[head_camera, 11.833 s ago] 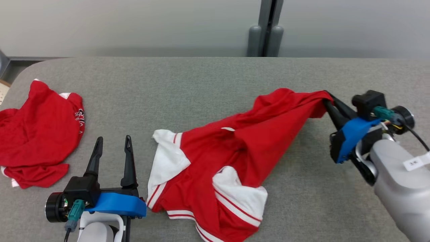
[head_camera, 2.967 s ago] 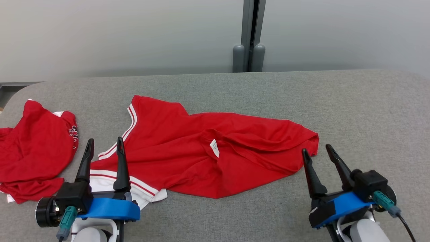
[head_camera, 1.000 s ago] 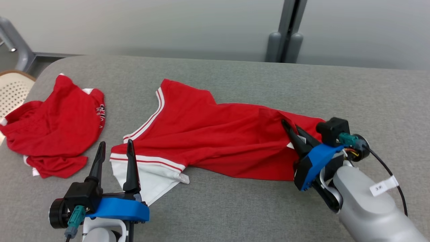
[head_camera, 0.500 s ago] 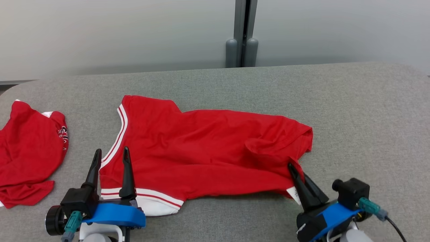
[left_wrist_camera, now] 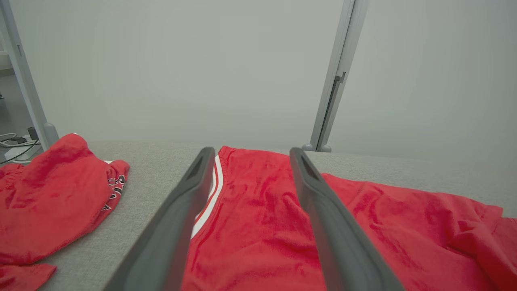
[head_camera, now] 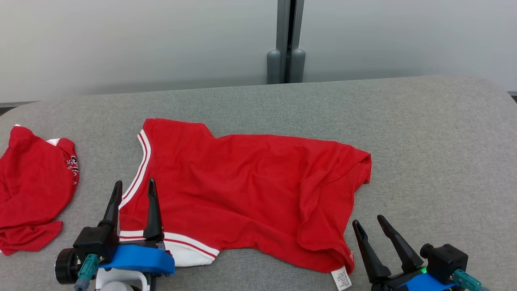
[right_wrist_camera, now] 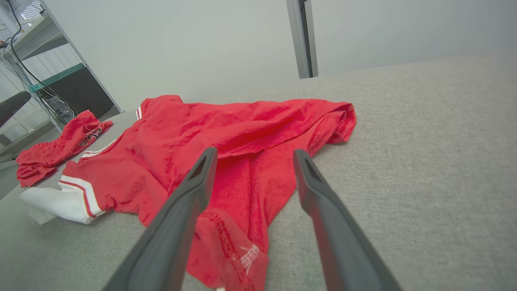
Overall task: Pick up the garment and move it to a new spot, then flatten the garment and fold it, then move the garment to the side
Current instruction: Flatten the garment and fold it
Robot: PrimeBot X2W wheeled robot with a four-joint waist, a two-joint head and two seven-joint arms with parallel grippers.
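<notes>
The garment (head_camera: 242, 190), a red shirt with white striped trim, lies spread and slightly wrinkled across the middle of the grey table (head_camera: 436, 133). Its white sleeve sits at the near left and a white label at its near right corner. My left gripper (head_camera: 134, 186) is open at the near left, its fingers over the shirt's striped edge (left_wrist_camera: 210, 190). At the near right, my right gripper (head_camera: 368, 221) is open just off the hem corner, holding nothing. The right wrist view has the garment (right_wrist_camera: 226, 133) spread ahead between and beyond the fingers.
A second red garment (head_camera: 32, 190) lies crumpled at the table's left end, also visible as a red heap (left_wrist_camera: 52, 194) in the left wrist view. A grey post (head_camera: 286, 40) stands behind the table against the pale wall. Bare grey surface extends to the right.
My right gripper has opened and let go of the garment's hem corner, then drawn back toward me. The hem now lies flat on the table. The left gripper stayed open in place.
</notes>
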